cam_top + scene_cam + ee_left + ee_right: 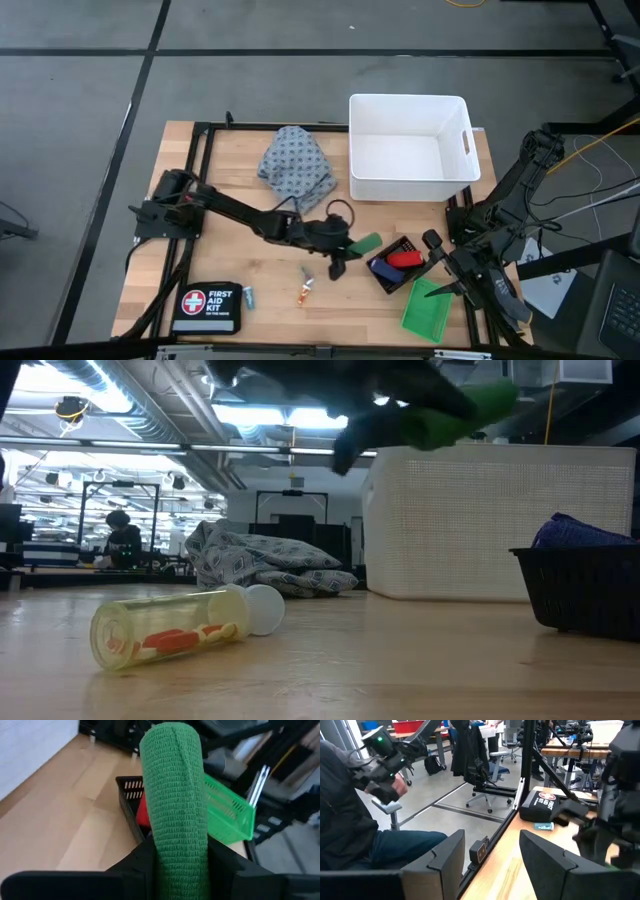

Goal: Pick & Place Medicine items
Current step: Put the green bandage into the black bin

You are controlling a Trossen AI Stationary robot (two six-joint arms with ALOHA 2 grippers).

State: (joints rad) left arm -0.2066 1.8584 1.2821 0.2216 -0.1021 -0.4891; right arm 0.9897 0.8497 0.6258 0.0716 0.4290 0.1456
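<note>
From above, my left gripper (352, 247) holds the green cylinder (366, 242) over the table (230, 180), toward the right end of its front half and just short of the black basket (385, 277). That basket already carries the blue cylinder (384, 267) and the red oblong block (403, 259). The orange-and-white tube (303, 292) lies near the front edge at about mid-width, and the pale teal vial (249, 296) lies farther left, beside the first-aid pouch (208, 308) at the front left corner. My right gripper (440, 274) waits at the front right corner, over the green tray (426, 311).

From table height, the green cylinder (452, 415) hangs clear of the wood, while the orange-and-white tube (180, 627) lies on its side: clear, smooth plastic, round, so I judge it light, slick and ready to roll. I would take it across its middle.

My left wrist camera shows the green cylinder (177, 805) clamped low between my fingers (142, 865). Its woven surface looks soft and grippy, like rolled bandage, so I expect it to squash slightly rather than slip.

My right wrist camera shows my right fingers (447, 857) spread apart with nothing between them.
</note>
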